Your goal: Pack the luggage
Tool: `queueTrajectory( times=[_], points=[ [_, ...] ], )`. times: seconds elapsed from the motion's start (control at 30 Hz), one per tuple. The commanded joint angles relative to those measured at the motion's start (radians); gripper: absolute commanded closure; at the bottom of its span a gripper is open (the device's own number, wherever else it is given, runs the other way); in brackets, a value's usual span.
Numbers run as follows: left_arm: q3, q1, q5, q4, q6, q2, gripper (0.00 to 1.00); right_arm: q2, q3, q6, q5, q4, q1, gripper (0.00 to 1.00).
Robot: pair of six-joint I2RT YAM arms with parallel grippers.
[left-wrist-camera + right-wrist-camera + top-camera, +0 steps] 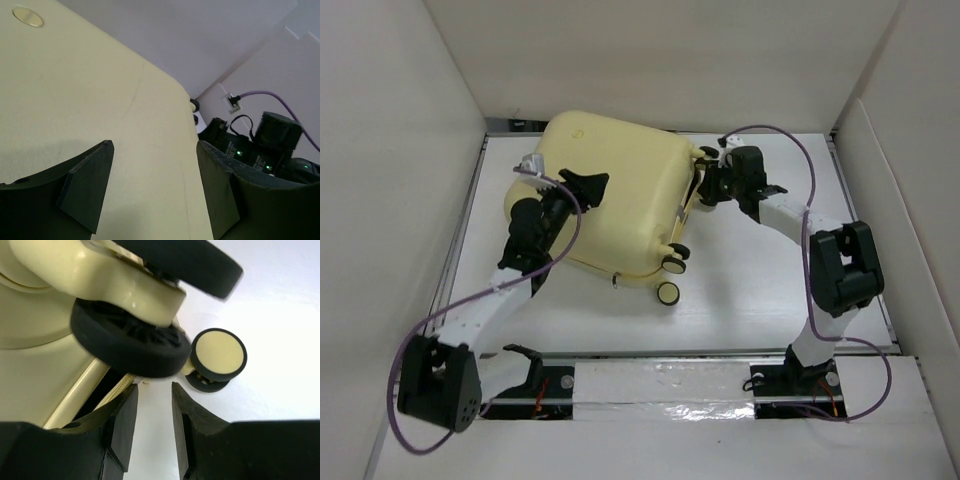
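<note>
The luggage (pixel 620 195), a pale-yellow hard-shell suitcase, lies flat at the back of the white table (pixel 770 290), its caster wheels (pixel 670 278) pointing to the right. My left gripper (pixel 582 185) hovers over the left part of the shell (pixel 100 100), open, with only yellow surface showing between its fingers (pixel 87 192). At the suitcase's right edge my right gripper (pixel 705 185) sits low beside the casters. In the right wrist view its fingers (pixel 122 425) stand a narrow gap apart over bare table, under a black wheel (pixel 130 347). A cream-faced wheel (pixel 220 354) lies beyond, and a dark seam (pixel 107 385) shows.
White walls (pixel 400 150) box in the table on three sides. The white mount on my left wrist shows at the suitcase's left corner. Purple cables (pixel 800 150) loop off both arms. A metal rail (pixel 660 375) runs along the near edge. A round brass badge (pixel 27 16) sits on the shell.
</note>
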Motion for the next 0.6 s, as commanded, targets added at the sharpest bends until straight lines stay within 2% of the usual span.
queueTrajectory(
  times=[0.0,0.07,0.17,0.27,0.33,0.4,0.47,0.5,0.53,0.57],
  points=[
    [-0.140,-0.021,-0.163,-0.288,-0.083,-0.138,0.35,0.019,0.157,0.048,-0.210,0.105,0.071,0.57],
    [-0.153,-0.021,-0.162,-0.286,-0.099,-0.189,0.34,0.013,0.183,0.088,-0.204,0.117,0.055,0.48],
    [-0.075,-0.021,-0.218,-0.340,-0.093,-0.211,0.31,-0.054,0.134,0.102,-0.174,0.134,0.041,0.35],
    [0.091,-0.021,-0.297,-0.417,-0.071,-0.148,0.27,-0.164,0.051,0.093,-0.136,0.164,0.032,0.24],
    [0.241,-0.004,-0.332,-0.487,-0.074,-0.066,0.25,-0.226,-0.050,0.086,-0.104,0.172,0.032,0.21],
    [0.394,0.062,-0.288,-0.527,-0.073,-0.001,0.25,-0.325,-0.130,0.080,-0.078,0.186,0.041,0.21],
    [0.494,0.138,-0.291,-0.619,-0.048,0.100,0.25,-0.428,-0.260,0.091,-0.056,0.218,0.060,0.33],
    [0.575,0.170,-0.288,-0.648,-0.036,0.134,0.25,-0.459,-0.304,0.092,-0.056,0.235,0.060,0.45],
    [0.609,0.203,-0.283,-0.699,-0.001,0.196,0.26,-0.488,-0.385,0.094,-0.050,0.249,0.072,0.71],
    [0.642,0.238,-0.291,-0.735,0.015,0.223,0.28,-0.513,-0.421,0.097,-0.046,0.269,0.081,0.82]
  ],
)
